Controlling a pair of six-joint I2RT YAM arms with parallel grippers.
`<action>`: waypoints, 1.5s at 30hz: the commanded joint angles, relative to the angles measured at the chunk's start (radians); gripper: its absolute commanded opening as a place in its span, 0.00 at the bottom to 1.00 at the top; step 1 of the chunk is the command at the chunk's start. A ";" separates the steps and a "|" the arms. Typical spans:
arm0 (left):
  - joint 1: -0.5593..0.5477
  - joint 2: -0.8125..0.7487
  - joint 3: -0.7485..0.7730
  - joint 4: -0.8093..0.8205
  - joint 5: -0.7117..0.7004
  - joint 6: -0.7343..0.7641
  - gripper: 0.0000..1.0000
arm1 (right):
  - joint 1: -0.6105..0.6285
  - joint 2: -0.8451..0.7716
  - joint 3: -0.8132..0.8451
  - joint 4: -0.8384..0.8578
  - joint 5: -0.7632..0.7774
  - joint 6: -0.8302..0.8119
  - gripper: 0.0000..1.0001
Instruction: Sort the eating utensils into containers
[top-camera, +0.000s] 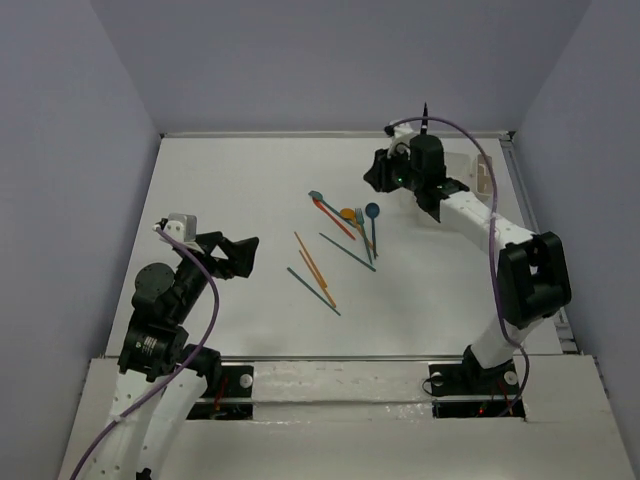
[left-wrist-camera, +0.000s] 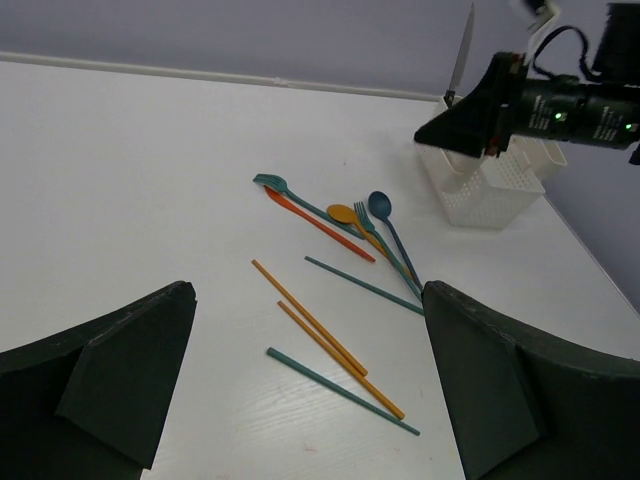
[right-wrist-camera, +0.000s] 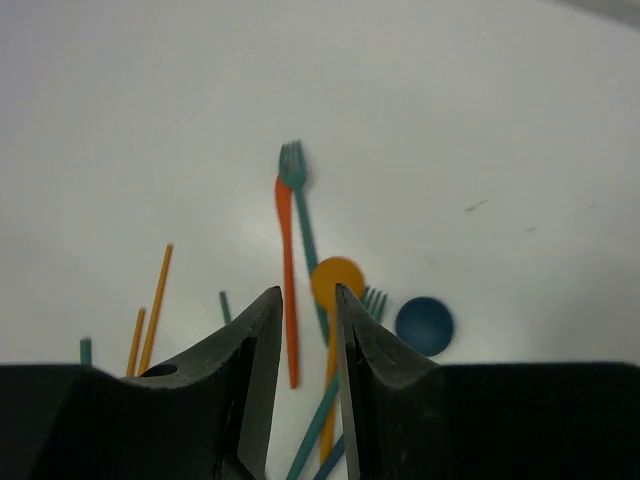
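Observation:
Loose utensils lie mid-table: two orange chopsticks (top-camera: 313, 268), a teal chopstick (top-camera: 312, 290) and another (top-camera: 347, 252), a blue spoon (top-camera: 372, 211), an orange spoon (top-camera: 347, 213), two teal forks (right-wrist-camera: 292, 165) and an orange utensil (right-wrist-camera: 287, 280). A grey-bladed knife (left-wrist-camera: 463, 55) stands upright in the white caddy (left-wrist-camera: 490, 190) at the far right. My right gripper (right-wrist-camera: 308, 292) hovers above the spoons, just left of the caddy, its jaws a narrow gap apart with nothing between them. My left gripper (left-wrist-camera: 310, 390) is wide open, to the left of the chopsticks, holding nothing.
The right arm (top-camera: 500, 240) hides most of the caddy in the top view. Grey walls close in the table at the back and sides. A purple cable (top-camera: 470, 140) loops over the right arm.

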 joint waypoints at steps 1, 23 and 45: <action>0.006 -0.009 0.006 0.049 0.023 -0.003 0.99 | 0.124 0.082 0.084 -0.258 -0.072 -0.063 0.33; 0.006 -0.014 0.001 0.050 0.032 -0.001 0.99 | 0.223 0.410 0.386 -0.522 0.112 -0.116 0.33; 0.006 -0.009 0.002 0.053 0.032 0.000 0.99 | 0.263 0.564 0.514 -0.576 0.165 -0.147 0.34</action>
